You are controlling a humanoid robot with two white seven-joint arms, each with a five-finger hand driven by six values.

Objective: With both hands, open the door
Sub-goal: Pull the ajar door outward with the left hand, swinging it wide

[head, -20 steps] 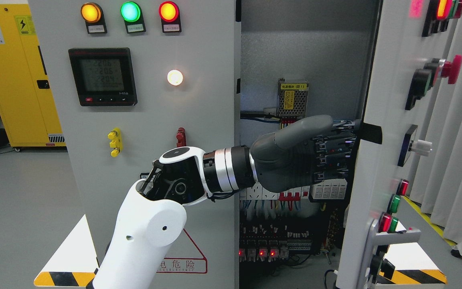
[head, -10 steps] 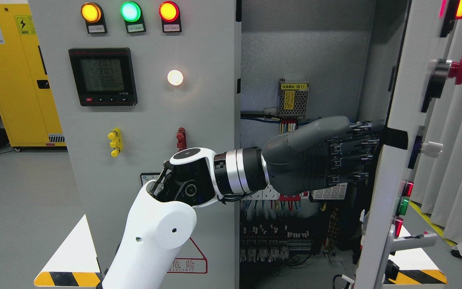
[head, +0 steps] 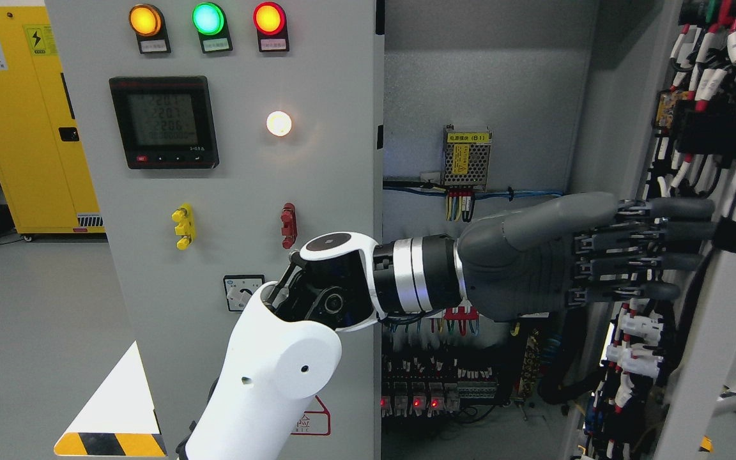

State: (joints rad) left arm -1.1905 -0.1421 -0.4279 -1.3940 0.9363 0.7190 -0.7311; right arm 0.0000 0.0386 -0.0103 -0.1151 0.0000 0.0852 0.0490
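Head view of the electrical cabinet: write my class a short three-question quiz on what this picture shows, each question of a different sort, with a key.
1. True or false: the right-hand cabinet door is swung open so that the wiring on its inner face shows.
2. Multiple choice: the left hand has its fingers
A. curled round the red handle
B. stretched out flat towards the open door
C. pressing the digital meter
3. Fill in: from left to right, the three lamps at the top of the closed left door are orange, ____ and red.

Key: 1 true; 2 B; 3 green.
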